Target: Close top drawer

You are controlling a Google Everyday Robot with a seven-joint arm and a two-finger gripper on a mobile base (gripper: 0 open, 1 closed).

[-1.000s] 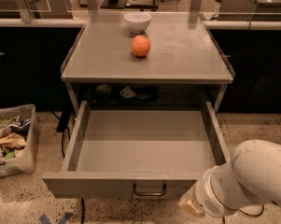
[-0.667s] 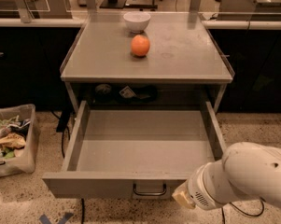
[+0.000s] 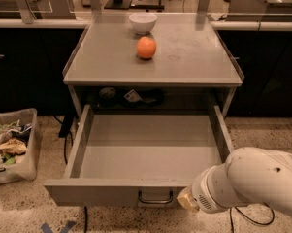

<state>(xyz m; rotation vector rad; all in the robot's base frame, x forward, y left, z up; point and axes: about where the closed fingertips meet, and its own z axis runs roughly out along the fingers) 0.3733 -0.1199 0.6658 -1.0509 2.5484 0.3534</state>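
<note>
Wide grey metal top drawer (image 3: 92, 191): fully out under grey table (image 3: 184, 57) | gripper (image 3: 186, 200) on white arm (image 3: 252, 178): has shifted left to drawer front, just right of dark loop handle (image 3: 155, 198); grip state cannot tell | push-in not yet begun

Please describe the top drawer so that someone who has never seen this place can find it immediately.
Find the grey metal table in the middle, with a white bowl and an orange on top. Just below its top, the top drawer is pulled out toward the camera. It is the wide, shallow, empty tray with a small loop handle at centre, the end effector beside that handle.
</note>
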